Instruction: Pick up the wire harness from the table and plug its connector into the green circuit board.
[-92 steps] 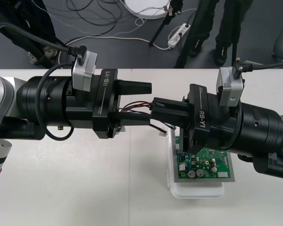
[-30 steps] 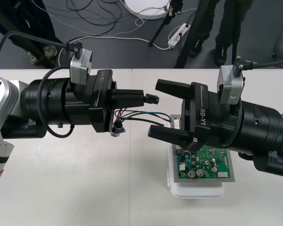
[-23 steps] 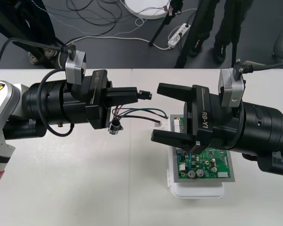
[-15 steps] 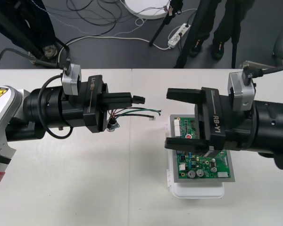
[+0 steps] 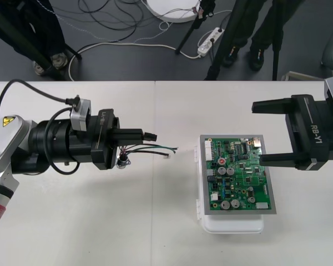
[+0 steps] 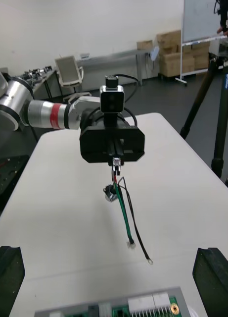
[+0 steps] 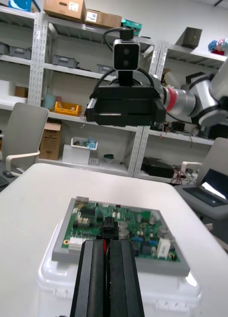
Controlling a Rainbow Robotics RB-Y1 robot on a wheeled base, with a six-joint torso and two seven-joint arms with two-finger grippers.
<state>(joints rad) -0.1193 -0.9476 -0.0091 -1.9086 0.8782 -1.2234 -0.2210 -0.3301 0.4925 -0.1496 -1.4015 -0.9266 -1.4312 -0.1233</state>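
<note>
From overhead, looks steeply down at the bench [image 5: 155, 233], far enough off to take in both arms, the green circuit board [image 5: 238, 177] and a strip of dark floor past the far edge. From the right wrist, looks out level and low over the bench, across the board's far edge, straight at the left gripper [image 5: 150, 134] and the wire harness [image 5: 152, 148] hanging from it. From the left wrist, looks the opposite way, close along that gripper's own fingers [image 7: 94, 282], over the whole board to the right gripper [image 5: 257, 133]. Face each other head-on, sharing board and bench with the overhead view.
</note>
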